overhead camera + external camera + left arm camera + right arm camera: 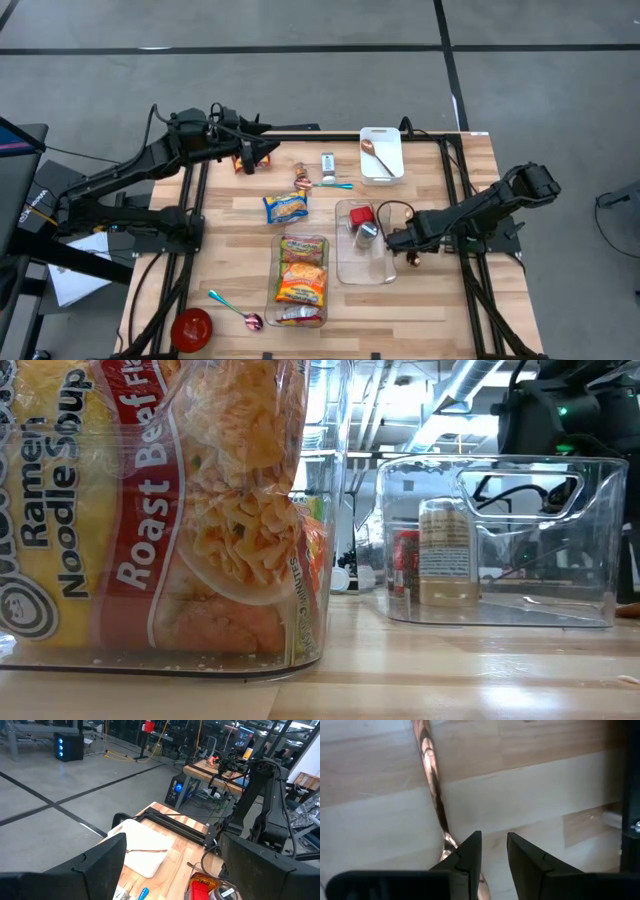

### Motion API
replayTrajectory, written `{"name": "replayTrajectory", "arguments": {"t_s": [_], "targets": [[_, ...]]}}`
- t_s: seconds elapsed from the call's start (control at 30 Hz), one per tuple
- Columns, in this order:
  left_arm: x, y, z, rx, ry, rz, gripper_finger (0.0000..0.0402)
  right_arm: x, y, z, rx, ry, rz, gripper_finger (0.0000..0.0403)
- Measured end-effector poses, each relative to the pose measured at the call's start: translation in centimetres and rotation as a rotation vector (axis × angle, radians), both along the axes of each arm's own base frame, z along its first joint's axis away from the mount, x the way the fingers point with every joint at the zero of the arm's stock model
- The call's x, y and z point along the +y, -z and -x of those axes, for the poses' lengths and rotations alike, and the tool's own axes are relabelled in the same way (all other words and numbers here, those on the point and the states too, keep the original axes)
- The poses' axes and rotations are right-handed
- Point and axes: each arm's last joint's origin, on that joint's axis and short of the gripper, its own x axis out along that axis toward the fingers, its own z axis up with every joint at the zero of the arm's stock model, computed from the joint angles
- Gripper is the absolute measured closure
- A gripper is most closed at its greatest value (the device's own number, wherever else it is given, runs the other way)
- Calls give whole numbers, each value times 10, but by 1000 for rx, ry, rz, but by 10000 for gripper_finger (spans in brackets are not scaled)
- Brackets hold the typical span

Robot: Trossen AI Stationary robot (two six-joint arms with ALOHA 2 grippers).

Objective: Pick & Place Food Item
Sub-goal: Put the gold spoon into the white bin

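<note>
A yellow food packet [285, 207] lies flat on the table. Ramen packs [301, 281] lie in a clear bin [275, 300]; the low view shows them close up [150, 510]. A second clear bin [365, 265] holds a red can [361, 215] and a silver can [368, 233]. My right gripper [393, 240] is low beside that bin's right wall, its fingers a narrow gap apart [493, 845], with nothing between them. A copper spoon [436, 785] lies on the wood beside one finger. My left gripper [262, 152] is wide open [172, 847] and empty, raised at the far left. My right gripper points down at the table. The copper spoon's bowl end runs under or against the side of one finger [470, 852]. I cannot tell whether they touch; the finger hides that spot. The spoon lies flat on the wood.
A white tray [392, 165] with a spoon stands at the far edge. Small packets [328, 162] and a teal spoon [337, 185] lie near it. A red bowl [192, 328] and another spoon [235, 310] sit at the near left.
</note>
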Motion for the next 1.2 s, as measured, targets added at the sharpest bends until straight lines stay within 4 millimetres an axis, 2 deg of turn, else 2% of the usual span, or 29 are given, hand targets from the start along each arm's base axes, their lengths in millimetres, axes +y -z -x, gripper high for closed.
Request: {"name": "replayTrajectory", "arguments": {"t_s": [0.43,1.2], "targets": [[0,0,0,6,14,-16,88,-3,0,-4,-38,13,10,317],[0,0,0,6,15,-15,88,-52,0,-11,-35,-1,85,317]]}}
